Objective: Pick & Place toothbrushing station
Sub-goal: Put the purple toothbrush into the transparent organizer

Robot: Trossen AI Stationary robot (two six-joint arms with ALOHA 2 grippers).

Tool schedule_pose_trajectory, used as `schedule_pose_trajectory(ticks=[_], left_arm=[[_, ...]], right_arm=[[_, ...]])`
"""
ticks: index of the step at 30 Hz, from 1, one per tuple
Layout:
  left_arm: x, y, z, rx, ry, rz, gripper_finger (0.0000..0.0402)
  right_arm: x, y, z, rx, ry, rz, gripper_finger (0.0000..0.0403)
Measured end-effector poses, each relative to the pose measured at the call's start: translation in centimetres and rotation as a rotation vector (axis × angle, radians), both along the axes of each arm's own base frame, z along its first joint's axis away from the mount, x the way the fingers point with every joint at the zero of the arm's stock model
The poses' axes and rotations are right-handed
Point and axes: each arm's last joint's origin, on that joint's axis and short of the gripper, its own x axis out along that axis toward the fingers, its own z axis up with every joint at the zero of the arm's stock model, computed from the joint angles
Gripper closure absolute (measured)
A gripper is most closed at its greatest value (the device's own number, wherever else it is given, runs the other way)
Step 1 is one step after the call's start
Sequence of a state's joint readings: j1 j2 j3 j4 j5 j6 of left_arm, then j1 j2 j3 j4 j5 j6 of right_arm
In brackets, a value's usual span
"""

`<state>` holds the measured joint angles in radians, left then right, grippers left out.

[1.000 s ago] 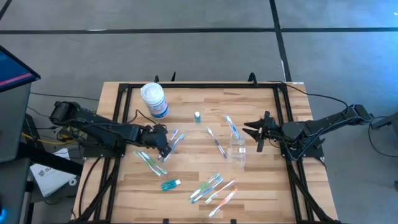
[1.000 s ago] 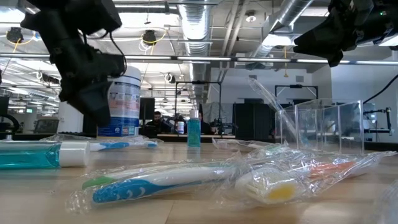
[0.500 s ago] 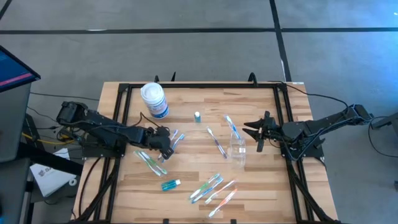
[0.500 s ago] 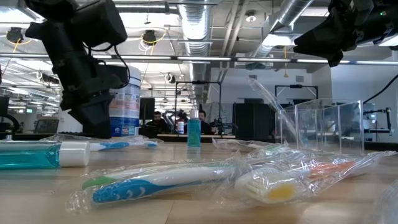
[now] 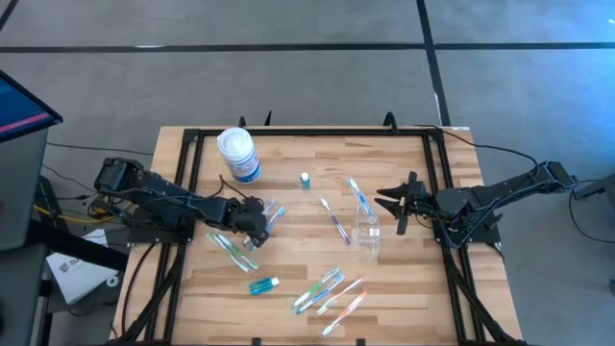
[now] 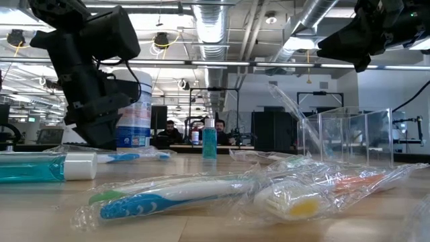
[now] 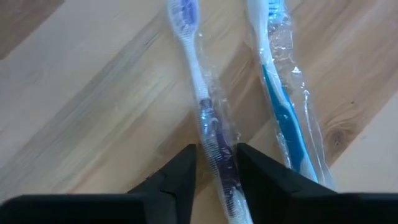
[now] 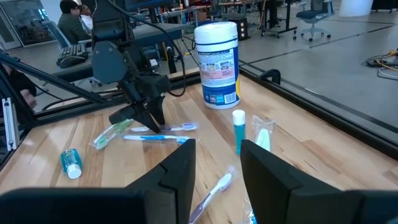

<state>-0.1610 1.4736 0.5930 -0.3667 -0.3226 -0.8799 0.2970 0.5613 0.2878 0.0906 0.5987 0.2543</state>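
The left gripper (image 7: pixel 216 163) is down on the table a little way in front of the white canister (image 5: pixel 238 154), its fingers narrowly straddling a wrapped purple toothbrush (image 7: pixel 208 118). Grasping seems in hand; next, squeeze and lift.

The right gripper (image 5: pixel 398 208) hangs partly open and empty near the clear cup (image 5: pixel 367 234).

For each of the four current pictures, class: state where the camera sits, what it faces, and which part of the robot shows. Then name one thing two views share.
High: overhead, looking straight down on the table; both arms show.
Low: at tabletop height, facing wrapped toothbrushes and the room; arms come from above.
Left wrist: looks down past the left gripper, jaws closing around a purple toothbrush.
Right wrist: faces across the table past the right gripper, jaws apart.
Shared: the white canister.
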Motion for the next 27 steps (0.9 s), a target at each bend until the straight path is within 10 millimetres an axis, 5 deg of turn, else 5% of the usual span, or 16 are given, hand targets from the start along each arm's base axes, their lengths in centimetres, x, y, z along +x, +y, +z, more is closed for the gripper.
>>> schedule_pose_trajectory(ticks=[6, 17, 27], left_arm=[[0.3, -0.1, 0.2, -0.031, -0.029, -0.009, 0.0388], [0.3, -0.1, 0.4, -0.013, -0.048, -0.011, 0.0397], [0.1, -0.8, 3.6, 0.116, -0.247, -0.035, 0.0399]], right_arm=[[0.0, 0.0, 0.0, 0.0, 0.0, 0.0, 0.0285], [0.0, 0.0, 0.0, 0.0, 0.0, 0.0, 0.0285], [0.0, 0.0, 0.2, 0.005, -0.017, 0.0, 0.0285]])
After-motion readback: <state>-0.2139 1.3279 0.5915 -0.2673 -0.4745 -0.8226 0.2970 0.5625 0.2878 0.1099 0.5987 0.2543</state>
